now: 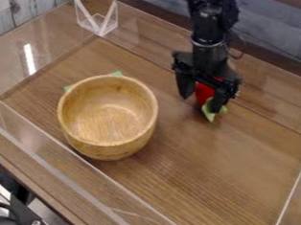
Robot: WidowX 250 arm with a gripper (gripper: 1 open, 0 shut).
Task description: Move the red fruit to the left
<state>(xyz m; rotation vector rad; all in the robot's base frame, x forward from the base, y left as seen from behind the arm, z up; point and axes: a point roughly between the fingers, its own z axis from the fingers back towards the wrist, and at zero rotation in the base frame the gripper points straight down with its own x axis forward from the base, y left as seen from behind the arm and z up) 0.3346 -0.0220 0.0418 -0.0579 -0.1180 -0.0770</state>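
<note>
**Camera view: gripper low over the red fruit, right of the bowl**

From the camera view I see my gripper [203, 94] pointing straight down at the far right part of the wooden table [200, 175]. Its dark fingers [183, 85] are spread wide, one on each side of the red fruit [208, 90]. I cannot tell whether either finger touches the fruit; nothing looks pinched. The fruit sits low between the fingers, at table level, its green leaf [214, 111] poking out on the near side below the fingertips.

The wooden bowl [107, 116] stands to the left of the fruit, well apart from it, and nearer to me. A bit of green [115, 76] peeks out behind the bowl's far rim; I cannot tell what it is. Clear plastic walls [59, 171] fence the table, and a small clear bracket [96, 18] sits in the far left corner.
</note>
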